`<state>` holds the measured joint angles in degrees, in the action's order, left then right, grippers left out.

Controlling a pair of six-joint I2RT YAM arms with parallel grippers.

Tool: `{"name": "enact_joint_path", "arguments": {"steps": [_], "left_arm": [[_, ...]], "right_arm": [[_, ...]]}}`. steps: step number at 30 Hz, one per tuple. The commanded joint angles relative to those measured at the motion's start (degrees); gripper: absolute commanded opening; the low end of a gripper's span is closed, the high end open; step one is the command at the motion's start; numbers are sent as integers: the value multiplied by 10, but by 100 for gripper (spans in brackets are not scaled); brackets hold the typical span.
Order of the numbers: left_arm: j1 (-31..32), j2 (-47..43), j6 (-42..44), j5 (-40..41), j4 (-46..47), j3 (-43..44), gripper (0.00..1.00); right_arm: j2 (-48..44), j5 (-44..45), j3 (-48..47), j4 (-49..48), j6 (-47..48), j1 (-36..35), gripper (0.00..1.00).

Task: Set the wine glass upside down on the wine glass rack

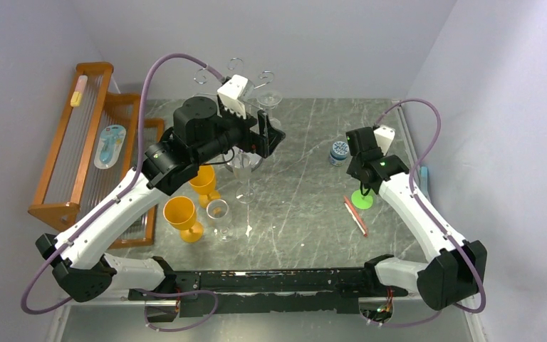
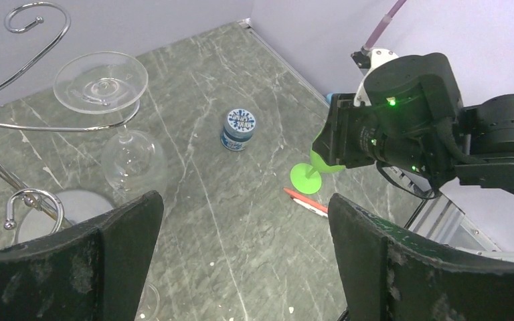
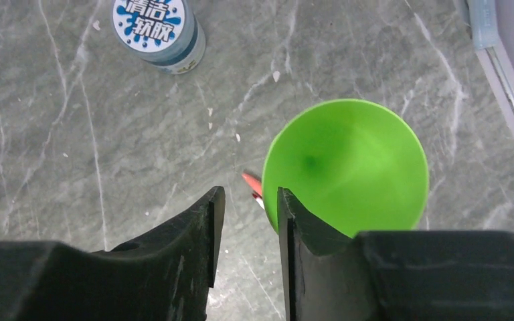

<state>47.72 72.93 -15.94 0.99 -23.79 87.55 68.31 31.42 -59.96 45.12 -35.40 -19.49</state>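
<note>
Clear wine glass (image 2: 132, 164) inverted on chrome wire wine glass rack (image 2: 73, 204).
Left gripper (image 2: 244, 207): jaws wide, empty. Right gripper (image 3: 251, 200): jaws narrowly parted astride green plastic goblet (image 3: 355, 164) rim.

This is looking like a robot lab cell: plain pale walls (image 1: 292, 43) are boxing in a marble-look table (image 1: 306, 185), and a cabled left arm (image 1: 107, 214) and right arm (image 1: 420, 214) are sitting bolted to a rail (image 1: 271, 285) at 6 o'clock.
</note>
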Motion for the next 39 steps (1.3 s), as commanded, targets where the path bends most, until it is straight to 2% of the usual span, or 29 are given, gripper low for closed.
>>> {"name": "enact_joint_path", "arguments": {"steps": [1,9,14,19,22,25,27,31,35,39], "left_arm": [[-1,3,-9,-14,19,3,97],[-1,6,-31,-21,40,-3,97],[-1,11,-46,-16,51,2,97],[-2,31,-66,-11,50,32,97],[-1,44,-85,-11,39,50,97],[-2,58,-121,23,14,76,97],[-2,62,-158,32,7,82,97],[-3,47,-212,42,44,56,97],[-3,24,-256,82,100,11,97],[-3,25,-251,85,175,-5,93]], "right_arm": [[15,-23,16,-61,37,18,34],[-4,-41,25,-57,43,21,0],[-29,-36,-7,-16,36,22,0],[-57,-4,-78,22,33,22,0],[-72,4,-127,25,39,22,0],[-91,-24,-174,9,50,22,0],[-108,-63,-191,-19,61,22,0],[-159,-142,-189,-136,62,21,0],[-206,-204,-132,-320,36,22,0],[-203,-280,-123,-431,-9,21,0]]}}
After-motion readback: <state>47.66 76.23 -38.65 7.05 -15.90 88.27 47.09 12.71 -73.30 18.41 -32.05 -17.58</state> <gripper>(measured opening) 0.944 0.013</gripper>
